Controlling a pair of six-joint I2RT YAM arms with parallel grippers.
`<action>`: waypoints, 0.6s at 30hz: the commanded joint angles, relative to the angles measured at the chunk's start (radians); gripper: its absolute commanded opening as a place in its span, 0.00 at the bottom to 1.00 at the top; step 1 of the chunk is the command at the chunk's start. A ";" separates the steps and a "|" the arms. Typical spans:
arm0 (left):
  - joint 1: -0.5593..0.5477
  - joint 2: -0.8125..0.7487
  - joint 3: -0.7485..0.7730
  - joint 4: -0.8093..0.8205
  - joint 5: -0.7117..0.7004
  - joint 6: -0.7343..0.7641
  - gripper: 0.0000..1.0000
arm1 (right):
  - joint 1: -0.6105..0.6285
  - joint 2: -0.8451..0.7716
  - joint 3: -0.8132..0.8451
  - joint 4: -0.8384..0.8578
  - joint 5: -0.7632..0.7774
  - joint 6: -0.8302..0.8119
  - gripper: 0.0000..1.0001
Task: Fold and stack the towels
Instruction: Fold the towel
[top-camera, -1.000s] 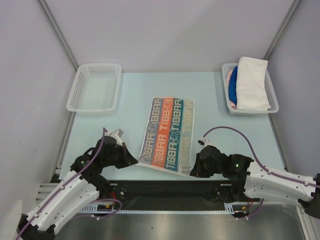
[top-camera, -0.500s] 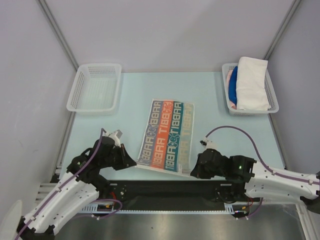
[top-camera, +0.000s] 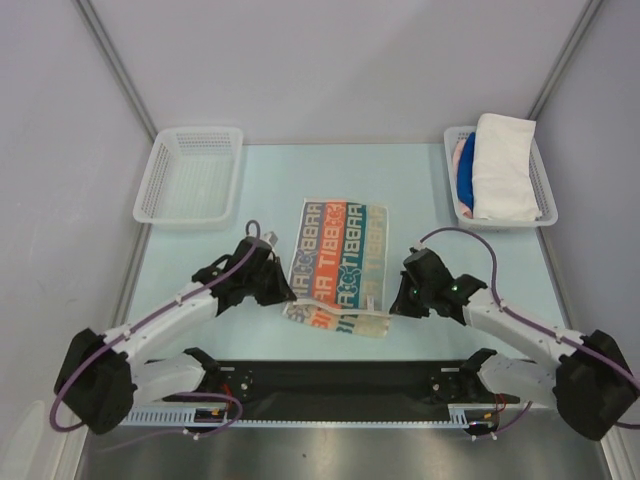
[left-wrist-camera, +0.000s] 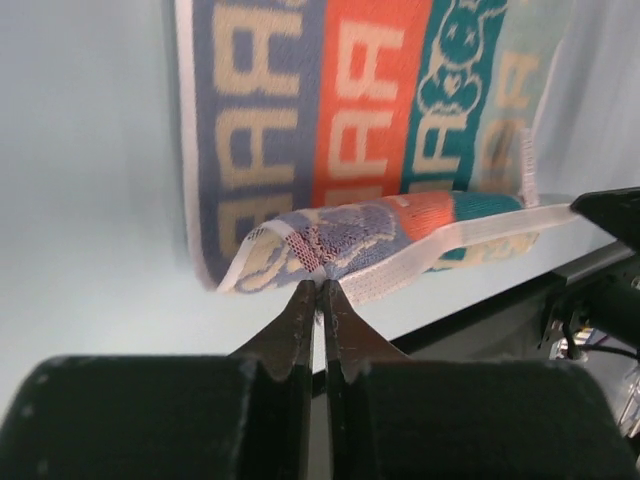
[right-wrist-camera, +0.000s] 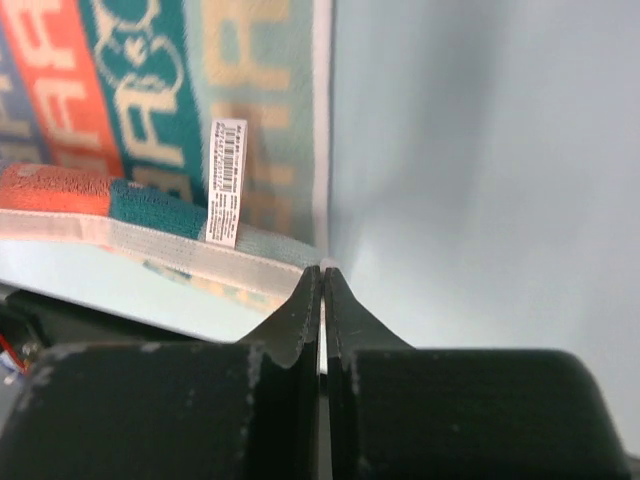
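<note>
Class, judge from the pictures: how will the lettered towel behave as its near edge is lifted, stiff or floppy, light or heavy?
Probably floppy: the lettered towel curls over between the left gripper and right gripper. Likely light: fingertip pinches at two corners hold its edge up.

A towel (top-camera: 340, 255) lies on the table (top-camera: 420, 180), with left basket (top-camera: 190, 185) and right basket (top-camera: 500, 224) behind.
</note>
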 joint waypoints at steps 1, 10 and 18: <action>0.007 0.091 0.122 0.161 -0.035 0.026 0.07 | -0.058 0.095 0.049 0.128 -0.077 -0.093 0.00; 0.051 0.335 0.363 0.168 -0.050 0.059 0.07 | -0.187 0.288 0.246 0.195 -0.124 -0.157 0.00; 0.143 0.503 0.512 0.170 -0.027 0.076 0.08 | -0.273 0.510 0.479 0.213 -0.141 -0.183 0.00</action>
